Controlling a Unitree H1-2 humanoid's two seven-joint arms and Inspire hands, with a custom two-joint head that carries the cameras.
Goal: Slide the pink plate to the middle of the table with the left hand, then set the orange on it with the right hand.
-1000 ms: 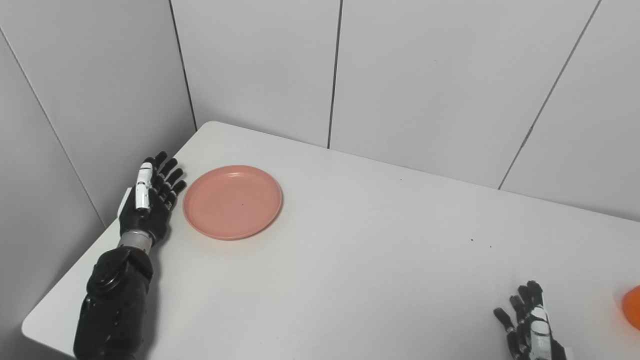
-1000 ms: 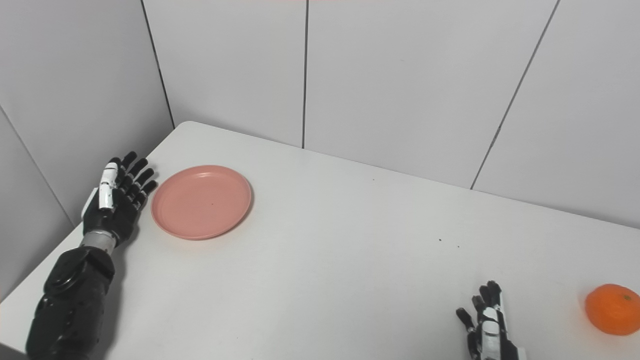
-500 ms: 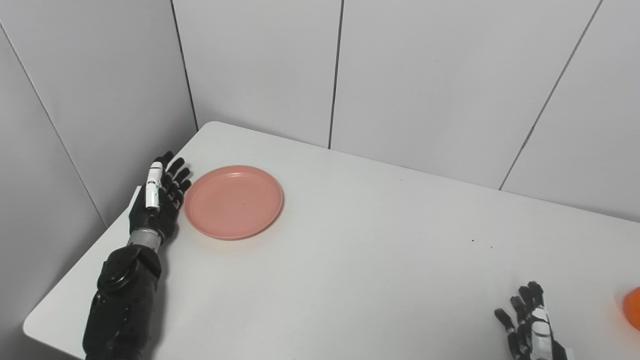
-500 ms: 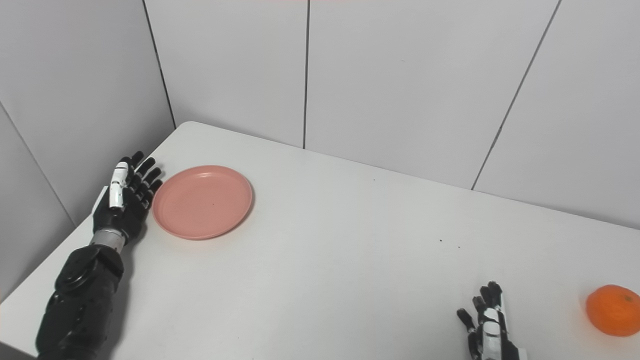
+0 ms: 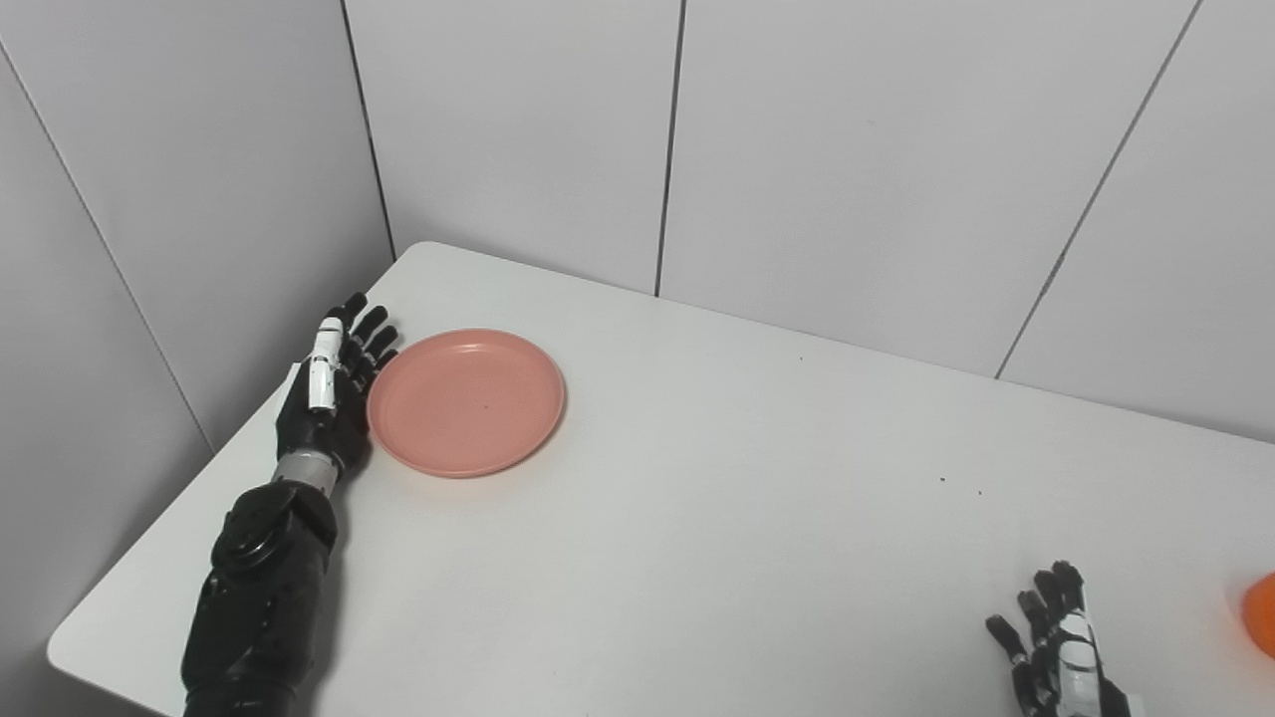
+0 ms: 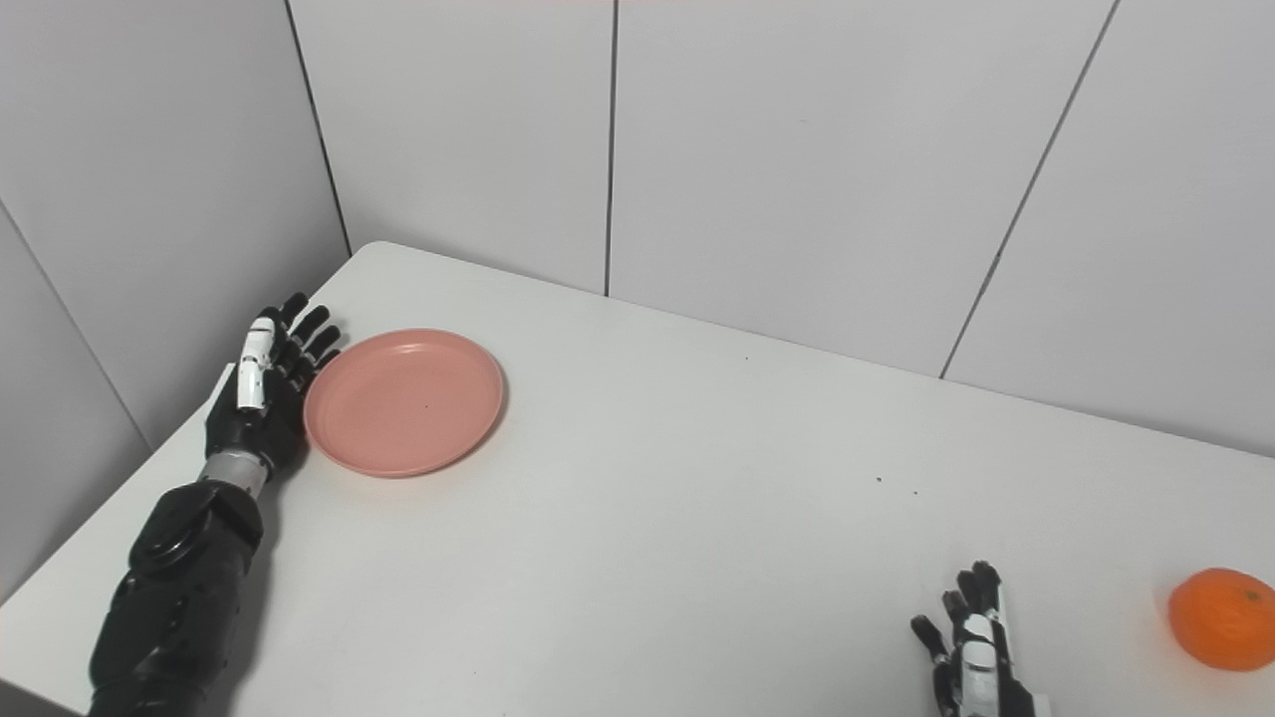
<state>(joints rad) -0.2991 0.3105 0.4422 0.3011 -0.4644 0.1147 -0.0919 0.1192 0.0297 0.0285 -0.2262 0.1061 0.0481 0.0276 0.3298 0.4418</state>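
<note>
Right eye view is showing my left hand [image 6: 261, 390] lying open, fingers spread, against the left rim of the round pink plastic plate [image 6: 403, 401] near the white tabletop's [image 6: 647, 518] left corner, while my right hand [image 6: 971, 657] is resting open beside the orange [image 6: 1220, 617].

No readable text, labels, brands, numbers or signs anywhere in view.

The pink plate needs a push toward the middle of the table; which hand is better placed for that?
The left hand. It sits open right beside the pink plate, at its outer rim. The right hand is far off at the near edge, close to the orange.
</note>
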